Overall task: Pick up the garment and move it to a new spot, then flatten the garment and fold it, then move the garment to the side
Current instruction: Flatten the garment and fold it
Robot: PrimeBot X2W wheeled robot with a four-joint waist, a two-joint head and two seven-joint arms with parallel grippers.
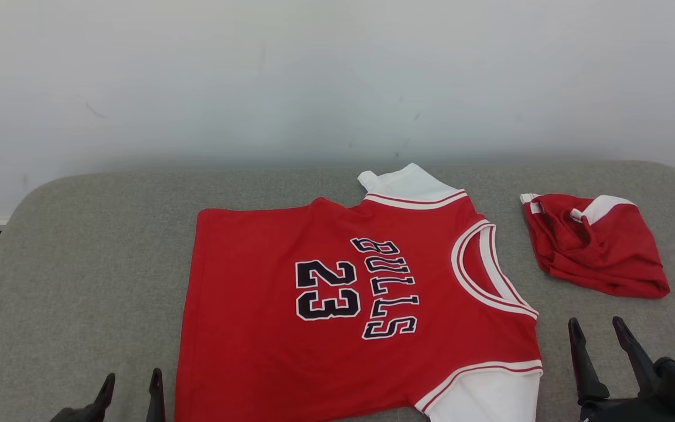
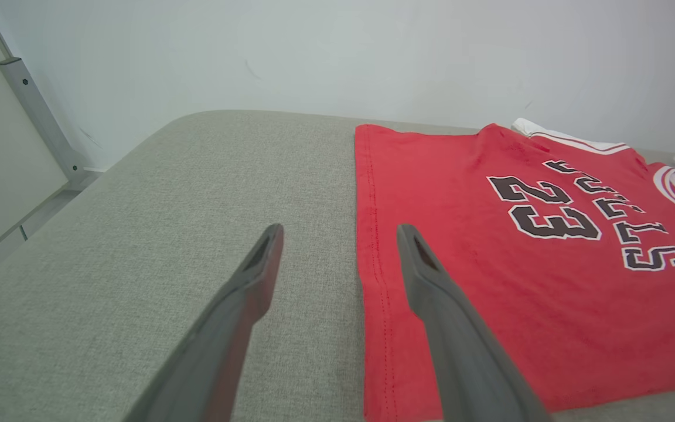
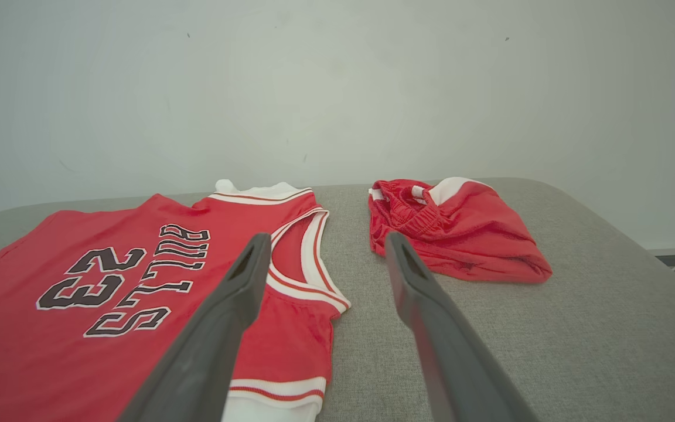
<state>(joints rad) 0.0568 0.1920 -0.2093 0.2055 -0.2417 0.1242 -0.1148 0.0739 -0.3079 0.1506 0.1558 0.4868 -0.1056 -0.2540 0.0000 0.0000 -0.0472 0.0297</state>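
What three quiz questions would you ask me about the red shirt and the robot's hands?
1. True or false: the red jersey lies spread out on the grey table.
2. Which number is printed on the jersey? A: 32. B: 23. C: 45.
3. Which is nearer the bunched red garment, the left hand or the right hand?

Key: 1 true. 2 B. 3 the right hand.
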